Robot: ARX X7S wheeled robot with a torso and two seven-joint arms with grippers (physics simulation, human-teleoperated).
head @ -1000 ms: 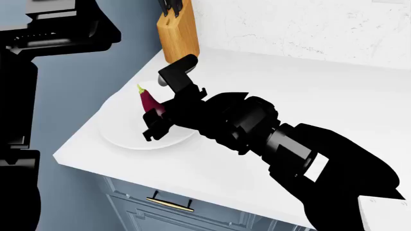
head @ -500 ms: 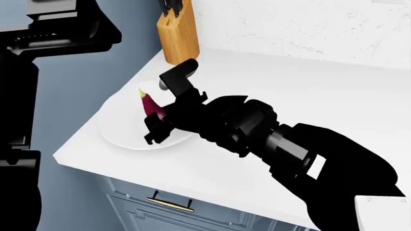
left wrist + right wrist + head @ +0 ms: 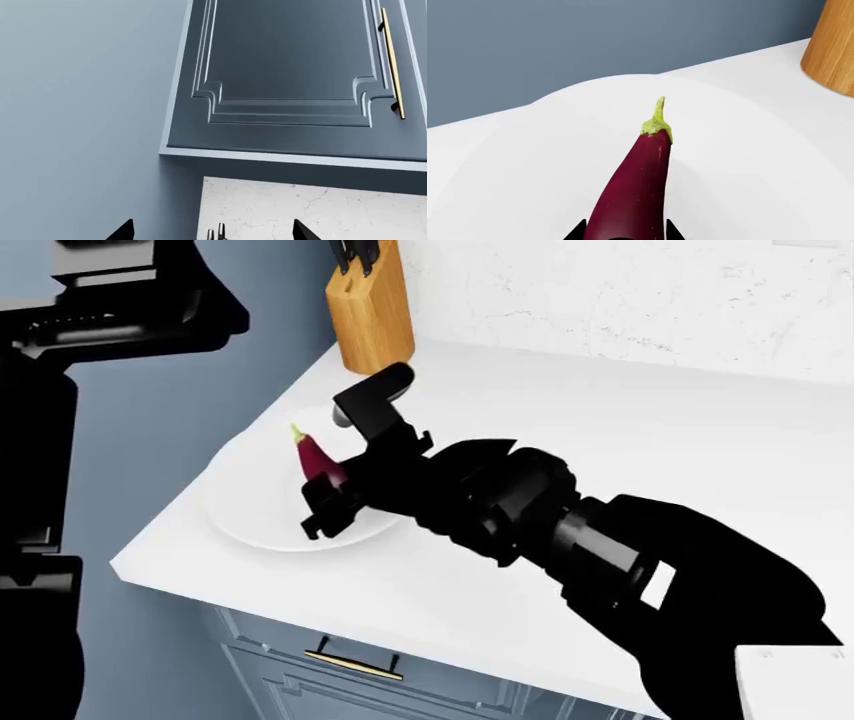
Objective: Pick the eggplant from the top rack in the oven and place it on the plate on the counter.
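- The right pincer (image 3: 336, 472) reaches from the right over the near-left corner of the white tabletop (image 3: 641, 450), and its black fingers are clamped on the fat end of the eggplant (image 3: 315, 458).
- The eggplant is dark purple-maroon and slender, tilted with its yellow-green stem cap pointing up and toward the far left; it sits over the plate (image 3: 254, 515), though whether its lower end touches the plate is hidden by the pincer.
- In the right wrist view the eggplant (image 3: 634, 190) runs out from between the two black fingertips (image 3: 577, 232), with the plate (image 3: 527, 165) spread white beneath it.
- The plate lies flat near the tabletop's left edge, round and shallow, much wider than the eggplant.
- A wooden knife block (image 3: 370, 310) stands at the far-left corner of the tabletop, close behind the plate; its side shows in the right wrist view (image 3: 834, 50).
- A blue-grey cabinet front with a brass handle (image 3: 352, 660) sits below the tabletop's near edge.
- The left pincer (image 3: 212, 232) shows only two dark fingertips set wide apart, with nothing between them, facing an upper cabinet door (image 3: 287, 70).
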